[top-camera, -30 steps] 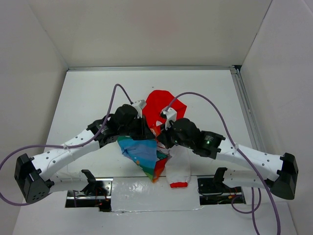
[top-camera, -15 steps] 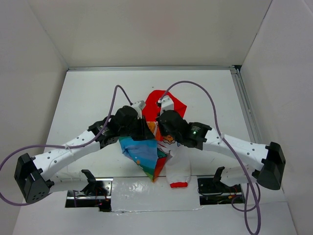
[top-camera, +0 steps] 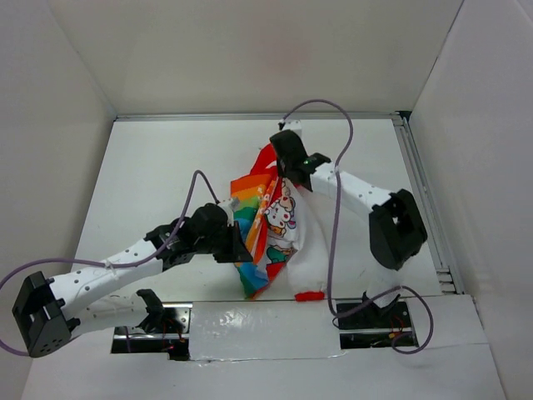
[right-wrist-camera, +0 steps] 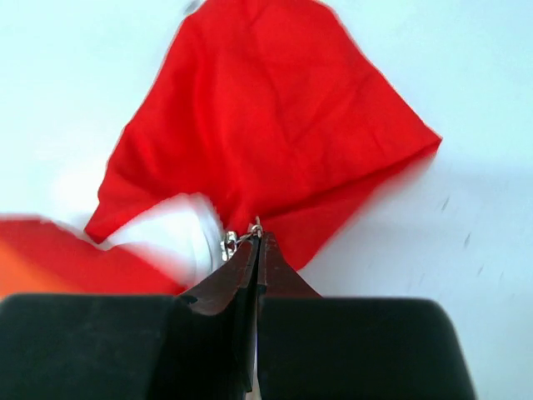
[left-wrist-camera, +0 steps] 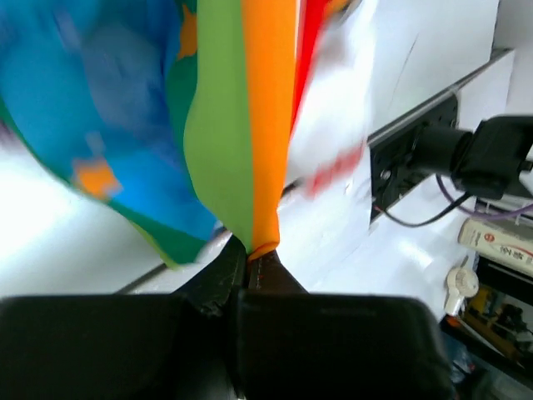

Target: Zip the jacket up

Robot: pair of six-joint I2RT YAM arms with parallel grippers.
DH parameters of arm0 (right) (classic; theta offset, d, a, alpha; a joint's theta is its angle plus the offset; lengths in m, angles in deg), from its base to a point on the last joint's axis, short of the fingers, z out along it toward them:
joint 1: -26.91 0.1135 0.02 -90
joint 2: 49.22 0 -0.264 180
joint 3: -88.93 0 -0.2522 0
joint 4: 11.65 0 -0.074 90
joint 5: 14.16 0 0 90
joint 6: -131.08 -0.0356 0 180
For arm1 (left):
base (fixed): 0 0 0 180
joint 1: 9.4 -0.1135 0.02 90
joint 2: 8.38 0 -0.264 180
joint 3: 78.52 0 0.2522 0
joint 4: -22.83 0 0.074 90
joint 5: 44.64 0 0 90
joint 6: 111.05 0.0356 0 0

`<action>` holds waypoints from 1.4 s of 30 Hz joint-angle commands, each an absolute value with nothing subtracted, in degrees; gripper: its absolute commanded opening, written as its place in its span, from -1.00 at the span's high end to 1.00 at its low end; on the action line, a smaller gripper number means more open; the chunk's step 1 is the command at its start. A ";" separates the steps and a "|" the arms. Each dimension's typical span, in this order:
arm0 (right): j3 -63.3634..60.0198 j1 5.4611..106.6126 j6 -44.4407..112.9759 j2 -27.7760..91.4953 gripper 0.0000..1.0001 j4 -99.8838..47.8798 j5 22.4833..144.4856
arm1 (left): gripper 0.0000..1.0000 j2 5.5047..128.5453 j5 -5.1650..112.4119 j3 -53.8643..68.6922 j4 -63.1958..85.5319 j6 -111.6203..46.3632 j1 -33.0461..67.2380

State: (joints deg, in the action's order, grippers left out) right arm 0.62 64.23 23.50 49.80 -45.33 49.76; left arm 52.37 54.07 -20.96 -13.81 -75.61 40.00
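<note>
The jacket (top-camera: 279, 221) lies stretched along the table's middle, rainbow panel on the left and a white front with cartoon prints on the right. At its near end my left gripper (top-camera: 247, 252) is shut on the bottom hem. The left wrist view shows the orange and green hem (left-wrist-camera: 250, 125) pinched between the tips of the left gripper (left-wrist-camera: 248, 257). At the far end my right gripper (top-camera: 277, 171) is shut on the metal zipper pull (right-wrist-camera: 229, 242), just below the red hood (right-wrist-camera: 266, 125). In the right wrist view the right gripper (right-wrist-camera: 256, 237) has its jaws pressed together on the pull.
A shiny taped plate (top-camera: 250, 321) runs along the near table edge between the arm bases. A metal rail (top-camera: 420, 200) borders the right side. White walls enclose the table. Purple cables (top-camera: 333, 108) arch over the arms.
My right gripper has travelled toward the far side with the zipper pull, drawing the jacket out long. The left gripper has shifted nearer with the hem. The cartoon front now faces up.
</note>
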 commanded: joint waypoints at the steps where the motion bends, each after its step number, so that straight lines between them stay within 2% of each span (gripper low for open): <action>1: 10.57 57.15 26.14 55.09 1.00 -35.25 47.89 | 1.00 49.54 62.50 -24.67 -20.47 -78.09 42.19; 7: 30.39 54.78 29.57 67.04 1.00 -38.76 47.80 | 1.00 48.49 56.18 -22.05 -27.66 -79.06 41.92; 10: 42.34 52.67 30.36 74.33 1.00 -43.06 51.14 | 1.00 46.91 55.47 -21.69 -28.46 -78.53 41.31; 12: 45.73 52.66 32.20 77.51 1.00 -46.40 53.42 | 1.00 46.64 55.82 -22.21 -29.52 -78.53 39.74; 13: 45.48 52.84 33.34 77.52 1.00 -46.67 54.21 | 0.95 47.16 56.00 -22.39 -29.69 -78.36 37.99; 14: 43.91 53.10 33.78 76.39 1.00 -46.42 56.31 | 0.53 47.77 57.04 -22.48 -29.70 -78.09 37.10; 15: 42.24 53.28 33.44 75.24 0.73 -45.89 57.11 | 0.21 48.56 57.75 -22.31 -29.61 -77.74 35.61; 16: 37.27 53.36 33.44 73.84 0.18 -45.28 59.21 | -0.37 49.70 58.45 -22.13 -29.52 -77.22 34.81; 17: 34.08 53.54 33.61 70.08 -0.98 -43.44 61.23 | -0.98 50.41 59.68 -21.95 -29.43 -76.69 34.37; 19: 27.06 53.54 32.39 66.29 -1.00 -42.72 65.99 | -0.99 51.29 59.60 -21.08 -29.95 -76.59 33.49; 26: 3.58 52.93 19.92 44.32 -0.99 -43.42 65.65 | -0.98 49.72 52.22 -16.42 -35.93 -79.93 28.93; 31: -18.10 51.43 11.12 31.14 -1.00 -40.45 71.87 | -0.99 50.76 54.57 -16.24 -28.50 -75.12 14.26; 33: -23.49 51.34 9.45 30.06 -0.99 -39.74 73.47 | -0.99 54.52 60.53 -14.75 -24.53 -71.26 7.78; 36: -23.70 50.38 7.77 31.81 -0.99 -41.48 71.54 | -0.98 62.76 63.03 -11.24 -16.96 -68.43 3.62; 42: -21.94 49.67 6.20 38.21 -0.99 -44.39 68.55 | -0.98 80.11 63.38 -1.04 -13.44 -63.94 4.13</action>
State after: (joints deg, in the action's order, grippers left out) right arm -23.68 49.83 8.79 36.58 -44.32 70.35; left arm 75.69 60.94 -4.33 -17.66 -67.94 3.44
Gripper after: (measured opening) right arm 0.997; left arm 0.993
